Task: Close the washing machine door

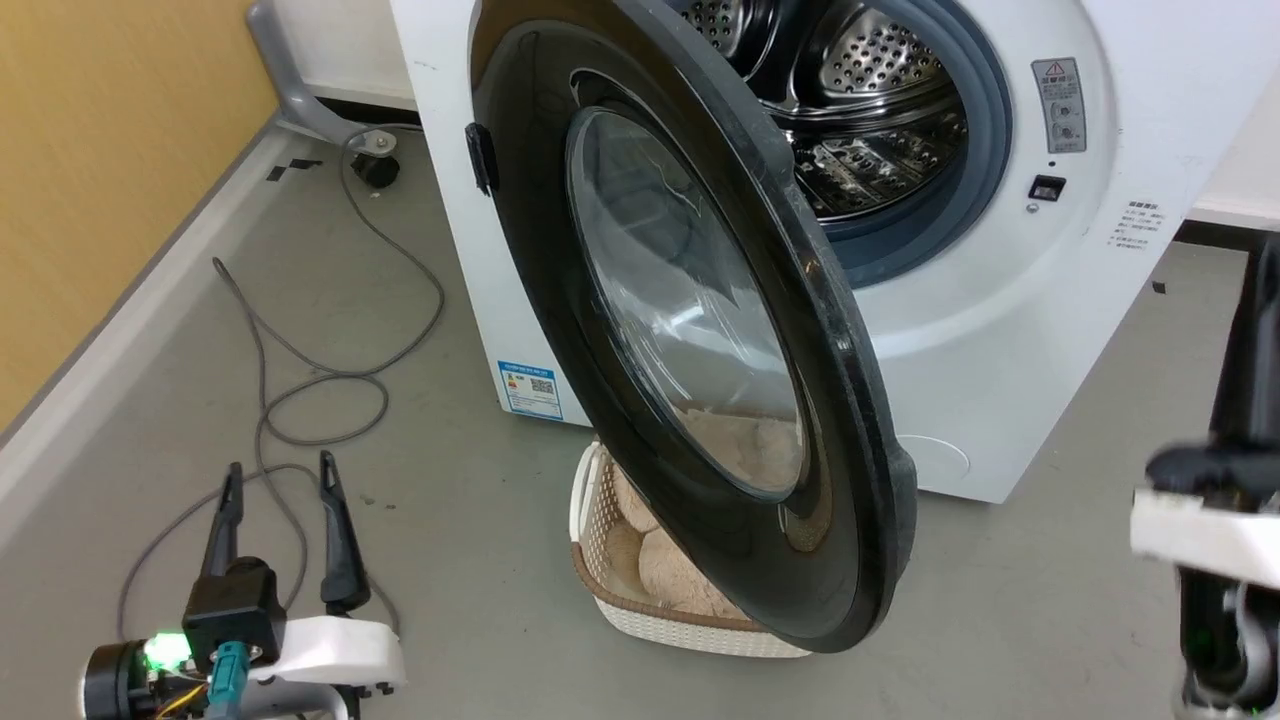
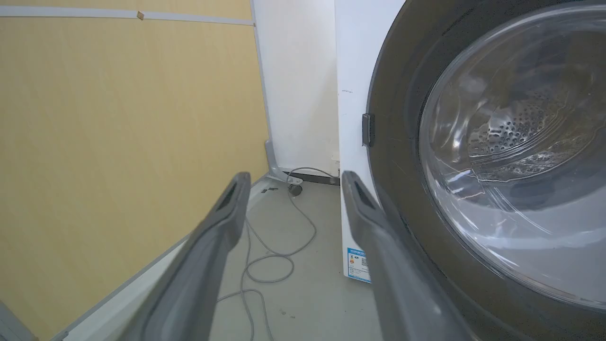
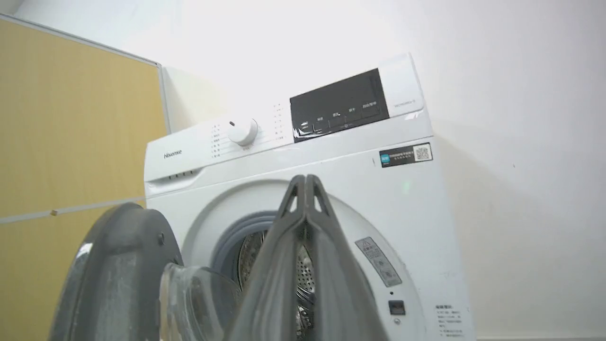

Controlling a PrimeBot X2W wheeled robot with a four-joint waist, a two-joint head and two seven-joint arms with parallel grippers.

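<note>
Ahead of us, the washing machine (image 1: 1000, 330) stands drum exposed, its washing machine door (image 1: 690, 320) swung wide on the left hinge above a basket (image 1: 690, 632) on the floor. Our left tool (image 1: 280, 468) is released, low beside the door's outer face; our right tool (image 3: 305, 182) is clenched on nothing. We read this as approach: next needs a push on that face until latched.

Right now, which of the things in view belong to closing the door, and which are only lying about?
For the job:
- door, standing open
- washing machine
- left gripper, open
- right gripper, shut

Lying about:
- basket, on the floor below the door
- cable, on the floor
</note>
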